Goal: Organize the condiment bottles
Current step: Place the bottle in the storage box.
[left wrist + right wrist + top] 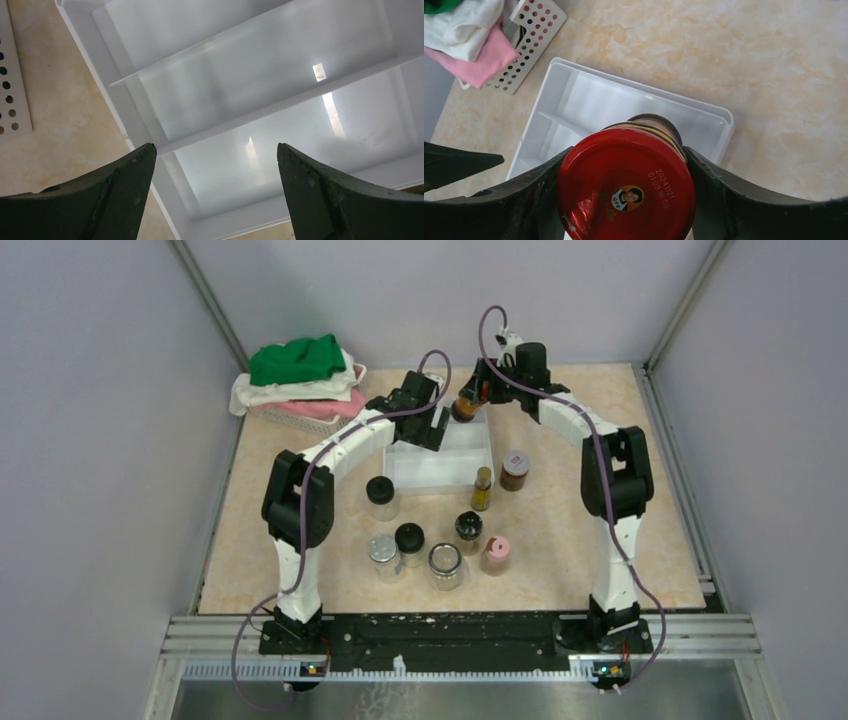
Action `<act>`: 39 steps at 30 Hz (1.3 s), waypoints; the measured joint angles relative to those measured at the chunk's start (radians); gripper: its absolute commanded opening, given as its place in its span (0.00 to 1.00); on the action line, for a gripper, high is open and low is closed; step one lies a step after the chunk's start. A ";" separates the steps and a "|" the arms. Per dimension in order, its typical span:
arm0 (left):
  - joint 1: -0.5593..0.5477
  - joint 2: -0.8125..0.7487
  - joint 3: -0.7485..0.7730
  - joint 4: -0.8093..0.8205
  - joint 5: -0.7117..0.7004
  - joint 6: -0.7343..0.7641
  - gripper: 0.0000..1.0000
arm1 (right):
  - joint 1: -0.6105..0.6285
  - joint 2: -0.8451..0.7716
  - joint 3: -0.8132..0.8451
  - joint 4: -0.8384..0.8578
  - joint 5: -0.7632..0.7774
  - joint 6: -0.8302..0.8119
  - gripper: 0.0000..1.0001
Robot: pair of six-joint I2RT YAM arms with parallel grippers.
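Right claw (628, 160): closed on a red-lidded jar (626, 195), one finger pressed to each side of it. I hold it tilted, lifted clear of the worktop (650, 540).
Jar's place: between my right fingers, directly beneath that wrist, hanging over the far right part of the white stepped tray (589, 100).
Left claw (215, 150): open wide and holding nothing. It hovers just left of my right claw, with bare tray compartments below it.
Other bottles: eight stand on the worktop, all on the near side of both claws, towards my bases.
Closest to right claw: a white-and-red-capped jar (515, 469) and a slim amber bottle (482, 488).
Below left claw's near side: a black-capped jar (381, 495).
Nearest row: a silver-capped jar (384, 554), a black-capped jar (409, 540), a wide clear-lidded jar (445, 566), a dark-capped jar (468, 528) and a pink-capped jar (496, 553).
Step in hand: I judge I am carrying the first jar to the tray; I see nothing standing in it.
Next move: lower the jar straight down into the compartment under my right claw, turning it upright, clear of wall and divider. Open the fingers only once its base rests, and keep the two claws apart.
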 measured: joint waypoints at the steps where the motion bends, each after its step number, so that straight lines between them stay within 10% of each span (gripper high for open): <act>1: 0.000 0.000 -0.001 0.000 0.002 0.000 0.97 | 0.001 0.014 0.000 0.005 -0.002 0.005 0.00; 35: 0.000 -0.021 -0.024 0.004 0.029 -0.001 0.96 | 0.051 0.067 0.140 -0.261 0.339 -0.228 0.00; 39: 0.000 -0.021 -0.027 0.004 0.028 -0.001 0.96 | 0.057 0.072 0.168 -0.304 0.317 -0.240 0.68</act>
